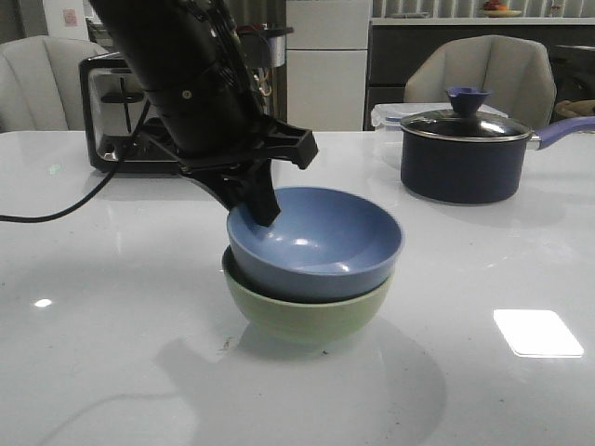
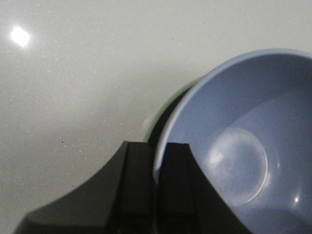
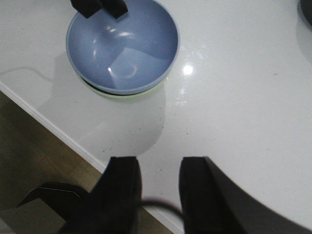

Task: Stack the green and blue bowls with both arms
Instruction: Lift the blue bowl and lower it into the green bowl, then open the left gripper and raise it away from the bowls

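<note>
The dusty blue bowl (image 1: 316, 243) sits nested inside the pale green bowl (image 1: 311, 314) at the middle of the white table. My left gripper (image 1: 253, 206) is shut on the blue bowl's left rim, one finger inside and one outside. In the left wrist view the blue bowl (image 2: 243, 146) fills the frame beside the left gripper (image 2: 157, 151), with a sliver of the green bowl (image 2: 155, 114) under the rim. My right gripper (image 3: 158, 168) is open and empty, held high away from the bowls. The right wrist view shows the blue bowl (image 3: 123, 46) over the green bowl (image 3: 127, 96).
A dark lidded saucepan (image 1: 469, 153) with a blue handle stands at the back right. A black-and-chrome toaster (image 1: 116, 116) stands at the back left. The table's edge (image 3: 58, 131) and the floor show in the right wrist view.
</note>
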`<state>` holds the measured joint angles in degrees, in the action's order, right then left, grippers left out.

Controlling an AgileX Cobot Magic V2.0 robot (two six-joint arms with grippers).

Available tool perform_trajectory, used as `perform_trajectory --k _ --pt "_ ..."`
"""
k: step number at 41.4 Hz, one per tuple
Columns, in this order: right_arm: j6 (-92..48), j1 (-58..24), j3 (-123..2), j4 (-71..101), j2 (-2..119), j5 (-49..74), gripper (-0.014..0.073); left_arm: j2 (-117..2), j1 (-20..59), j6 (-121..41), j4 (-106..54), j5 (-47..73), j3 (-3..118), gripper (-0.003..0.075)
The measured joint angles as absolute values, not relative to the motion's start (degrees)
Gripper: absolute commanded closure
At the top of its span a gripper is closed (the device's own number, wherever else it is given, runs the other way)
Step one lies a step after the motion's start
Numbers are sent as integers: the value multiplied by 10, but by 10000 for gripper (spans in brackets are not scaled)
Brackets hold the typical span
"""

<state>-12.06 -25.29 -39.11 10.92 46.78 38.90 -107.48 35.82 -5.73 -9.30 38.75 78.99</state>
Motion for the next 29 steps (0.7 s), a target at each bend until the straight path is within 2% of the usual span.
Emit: perform_trajectory --k 5,12,14,22,29 --pt "-121 -253 -391 109 468 389 251 -1076 358 -57 -92 387 790 526" --pt "-121 -253 -391 109 468 389 251 -1076 358 -57 -92 387 791 277" --pt "-121 -253 -391 109 468 389 251 -1076 358 -57 -92 388 791 252" --pt "-121 -253 -391 109 468 389 251 -1056 358 -57 -80 403 791 265" --pt "-121 -253 -391 109 468 389 251 -978 358 -57 -68 429 782 265"
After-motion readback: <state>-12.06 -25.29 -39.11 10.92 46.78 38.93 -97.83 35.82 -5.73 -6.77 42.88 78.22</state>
